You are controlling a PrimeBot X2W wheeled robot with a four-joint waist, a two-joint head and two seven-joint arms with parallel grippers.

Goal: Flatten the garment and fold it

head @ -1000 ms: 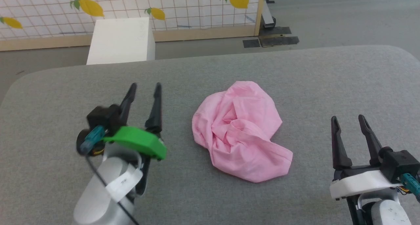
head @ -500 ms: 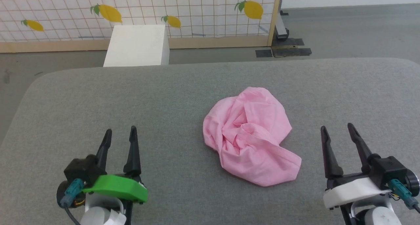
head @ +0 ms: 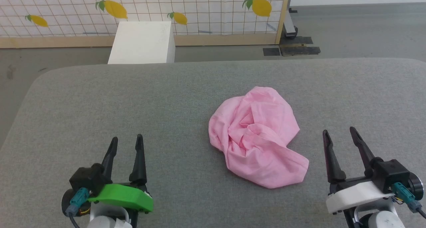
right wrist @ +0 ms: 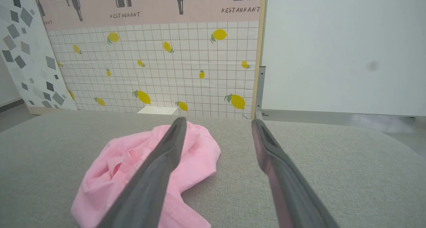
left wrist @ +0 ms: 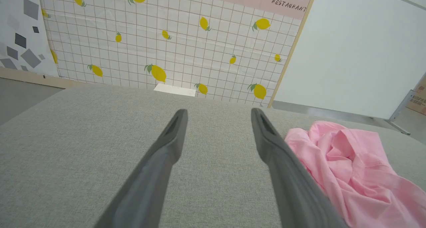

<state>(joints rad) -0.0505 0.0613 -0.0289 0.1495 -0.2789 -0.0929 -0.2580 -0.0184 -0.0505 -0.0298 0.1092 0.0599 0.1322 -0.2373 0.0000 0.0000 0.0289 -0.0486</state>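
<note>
The light pink garment lies crumpled in a heap on the grey padded table, a little right of centre. In the left wrist view the garment sits to the right of the fingers; in the right wrist view the garment lies to the left, partly behind one finger. My left gripper stands open near the front left, well clear of the cloth. At the front right my right gripper is also open, a short way right of the heap. Both hold nothing.
A white box stands on the floor beyond the table's far edge, before a lemon-print tiled screen. Black plates lie on the floor at the back right. The table's left corner is rounded.
My left gripper has drawn back a little at the front left and stays open. The head camera shifted, so the whole scene slid right and down. The garment lies unchanged.
</note>
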